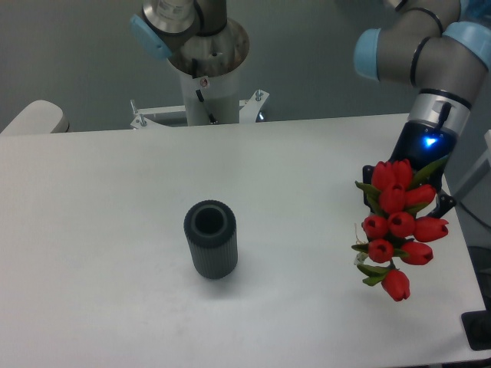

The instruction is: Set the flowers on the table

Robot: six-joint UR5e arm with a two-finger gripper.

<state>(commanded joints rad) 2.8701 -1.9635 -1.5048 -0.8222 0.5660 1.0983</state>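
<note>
Bright even overhead light, soft faint shadow under vase (210, 238), mild blur, blue LED glow

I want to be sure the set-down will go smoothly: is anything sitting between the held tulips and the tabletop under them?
Nothing visible does. The flowers hang at the hand over bare table near its right edge. The vase stands well off to the left, clear of them.

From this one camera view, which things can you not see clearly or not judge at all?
- Gripper: its fingers sit behind the flowers, so open or shut cannot be told.
- Flower stems: hidden behind the blooms.
- Whether the flowers touch the table or hang above it: not clear from this angle.
- Inside of the vase: too dark to see.
- Arm: cut off by the top edge.
</note>
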